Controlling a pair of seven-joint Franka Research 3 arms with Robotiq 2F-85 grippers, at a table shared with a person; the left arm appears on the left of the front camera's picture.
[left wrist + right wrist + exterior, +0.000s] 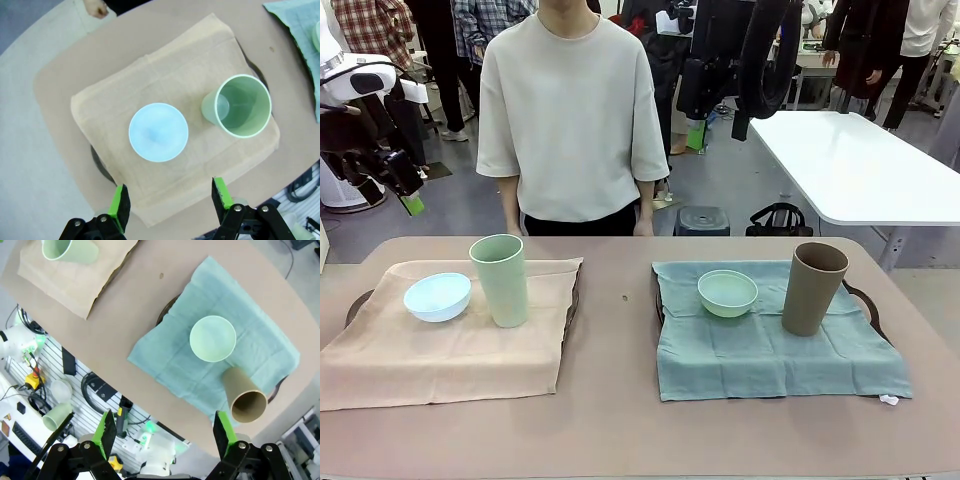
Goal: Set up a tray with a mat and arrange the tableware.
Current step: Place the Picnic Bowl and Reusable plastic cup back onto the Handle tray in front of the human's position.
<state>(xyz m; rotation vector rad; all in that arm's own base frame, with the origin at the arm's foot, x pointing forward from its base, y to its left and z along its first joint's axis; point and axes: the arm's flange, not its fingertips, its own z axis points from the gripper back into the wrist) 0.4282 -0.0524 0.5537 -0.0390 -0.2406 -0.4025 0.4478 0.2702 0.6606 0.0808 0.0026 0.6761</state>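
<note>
Front view: left half of the brown table (pixel 620 420) holds a beige mat (pixel 450 345) draped over a dark tray (pixel 358 300), with the pale blue bowl (pixel 437 296) at left centre and the light green cup (pixel 500 280) upright just beside it to the right. Right half holds a teal mat (pixel 770 345) over a second tray (pixel 865 300), carrying the mint green bowl (pixel 727 292) and, near it to the right, the brown cup (pixel 812 288), upright. Left gripper (pixel 408 195) hangs at the upper left of the frame, off the table edge, empty. A person in a pale shirt (pixel 575 110) stands at top centre behind the table. Left wrist view: looks down on the beige mat, blue bowl at centre, green cup to its right, green-padded fingers (pixel 119 200) spread wide at the bottom edge, nothing between them. Right wrist view: right gripper (pixel 165 427) spread fully at the bottom, empty, high above the teal mat; mint bowl at centre right, brown cup just below it. No readable writing or brand marks anywhere.
</note>
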